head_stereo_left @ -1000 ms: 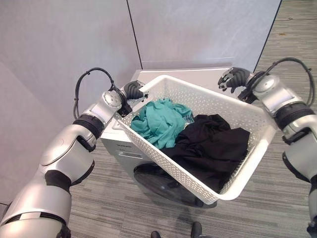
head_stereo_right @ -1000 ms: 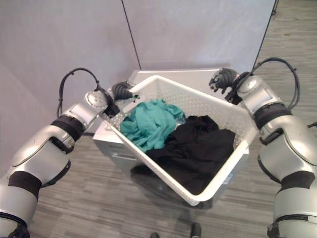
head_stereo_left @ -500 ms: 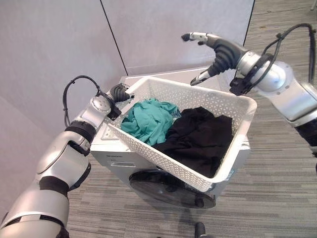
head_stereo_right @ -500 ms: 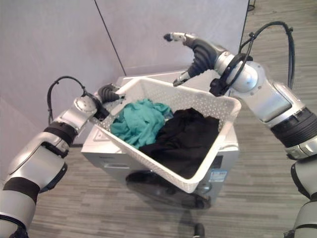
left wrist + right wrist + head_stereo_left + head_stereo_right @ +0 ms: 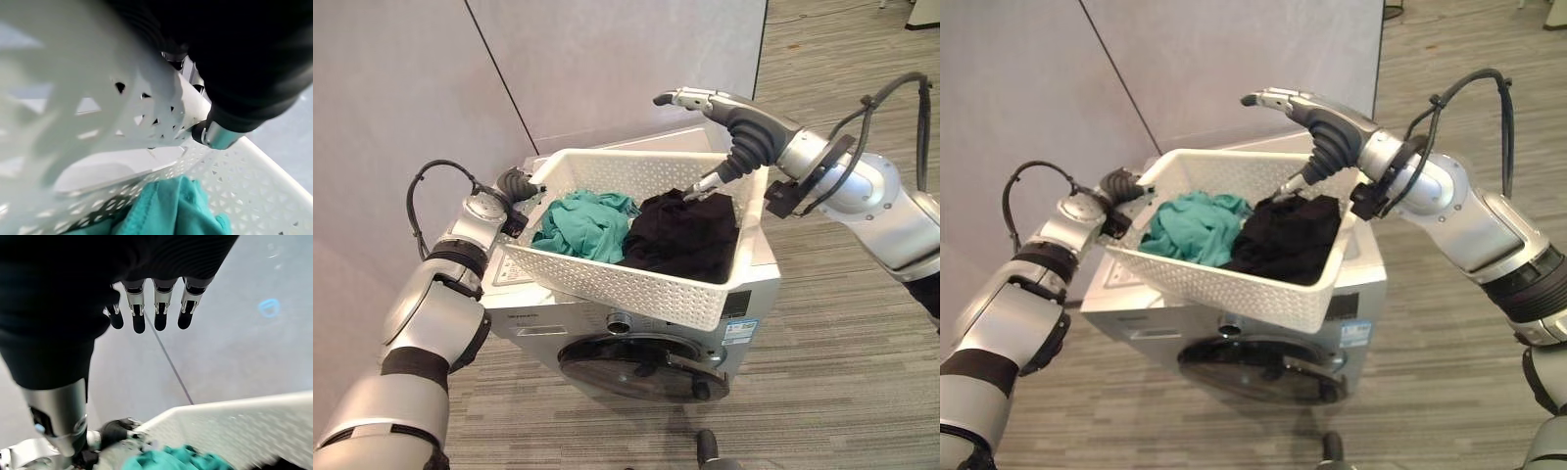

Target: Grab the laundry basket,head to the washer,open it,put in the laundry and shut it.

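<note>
1. Silver and dark-ribbed, the left hand (image 5: 516, 183) is reaching in from the left side, its arm stretching forward and slightly up; its fingers are curling round the left end rim of the laundry basket (image 5: 607, 279), and the left wrist view is showing that rim running close under the hand's cover.
2. White perforated plastic is making up the laundry basket, a rectangular tub with lattice-patterned walls and a smooth rolled rim; it is sitting on top of the washer (image 5: 754, 289), tilting a little, with its near long wall hanging just over the washer's front edge.
3. Teal cloth (image 5: 584, 222) is lying crumpled in the basket's left half, soft and folded on itself, touching the black cloth (image 5: 680, 235) that is filling the right half in a loose heap.
4. Grey metal is forming the washer's boxy body, with a round dark glass door (image 5: 641, 367) sitting ajar on its front, below the basket.
5. Hovering above the basket's right end, the right hand (image 5: 729, 122) is coming in from the right on a bent arm; its fingers are stretching out straight and spread toward the wall, its thumb is pointing down near the black cloth, and it is holding nothing.
6. Pale smooth wall panels (image 5: 626, 59) are standing behind the washer, and grey striped flooring (image 5: 842, 372) is running beneath it.
</note>
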You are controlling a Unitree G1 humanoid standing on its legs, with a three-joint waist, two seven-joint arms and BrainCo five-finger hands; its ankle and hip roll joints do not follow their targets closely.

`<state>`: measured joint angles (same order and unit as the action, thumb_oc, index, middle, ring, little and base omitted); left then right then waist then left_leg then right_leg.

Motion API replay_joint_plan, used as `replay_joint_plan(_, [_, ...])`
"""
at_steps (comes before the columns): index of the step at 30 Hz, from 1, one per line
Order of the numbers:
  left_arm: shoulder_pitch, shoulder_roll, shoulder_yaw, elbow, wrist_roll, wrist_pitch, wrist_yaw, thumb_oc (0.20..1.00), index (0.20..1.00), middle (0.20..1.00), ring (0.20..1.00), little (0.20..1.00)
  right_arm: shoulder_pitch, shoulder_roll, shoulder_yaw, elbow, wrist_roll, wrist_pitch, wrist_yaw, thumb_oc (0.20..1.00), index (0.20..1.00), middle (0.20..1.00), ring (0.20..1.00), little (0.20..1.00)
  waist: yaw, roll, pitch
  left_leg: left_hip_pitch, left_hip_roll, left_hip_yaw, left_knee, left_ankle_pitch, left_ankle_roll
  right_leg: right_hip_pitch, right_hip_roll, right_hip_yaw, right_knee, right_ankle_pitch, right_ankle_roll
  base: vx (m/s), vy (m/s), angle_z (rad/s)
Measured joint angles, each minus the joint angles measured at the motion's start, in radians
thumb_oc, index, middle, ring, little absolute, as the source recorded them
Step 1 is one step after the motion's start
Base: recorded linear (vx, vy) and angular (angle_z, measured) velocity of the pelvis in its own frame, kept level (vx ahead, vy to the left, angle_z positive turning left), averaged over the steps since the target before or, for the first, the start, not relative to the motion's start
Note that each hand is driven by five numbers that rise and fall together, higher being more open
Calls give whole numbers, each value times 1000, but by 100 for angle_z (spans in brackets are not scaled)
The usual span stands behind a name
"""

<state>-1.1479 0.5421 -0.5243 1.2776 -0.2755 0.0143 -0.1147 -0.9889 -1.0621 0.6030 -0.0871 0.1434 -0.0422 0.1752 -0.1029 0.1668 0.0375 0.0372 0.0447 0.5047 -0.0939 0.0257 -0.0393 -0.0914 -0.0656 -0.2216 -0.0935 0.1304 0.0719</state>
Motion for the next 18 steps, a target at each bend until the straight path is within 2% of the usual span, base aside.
replay_joint_plan(8, [22,0,18,0,-71,11,26,200,200,200,200,200,34,9,-1,25,9,1,0,1000,1000,1000,1000,1000,-1,13,-3,10,2,-4,0,1,-1,12,0,-7,0,2,2,10,-30,1])
replay_joint_plan(12, [61,-14,76,0,-104,10,33,200,200,200,200,200,59,22,-8,26,10,1,0,1000,1000,1000,1000,1000,2,39,-18,16,2,-10,3,0,1,21,0,-12,0,0,0,0,-38,4])
replay_joint_plan(14, [83,-19,120,-1,-158,10,34,200,200,200,200,200,81,22,-8,26,10,3,0,1000,1000,1000,1000,1000,6,50,-26,15,2,-14,3,0,1,23,0,-15,0,0,-1,-10,-29,5])
replay_joint_plan(18, [96,-13,131,-3,-252,11,34,200,200,200,200,200,85,28,-8,37,10,6,0,1000,1000,1000,1000,1000,7,54,-27,14,1,-20,1,1,-1,23,-1,-18,0,-1,-1,1,-9,4])
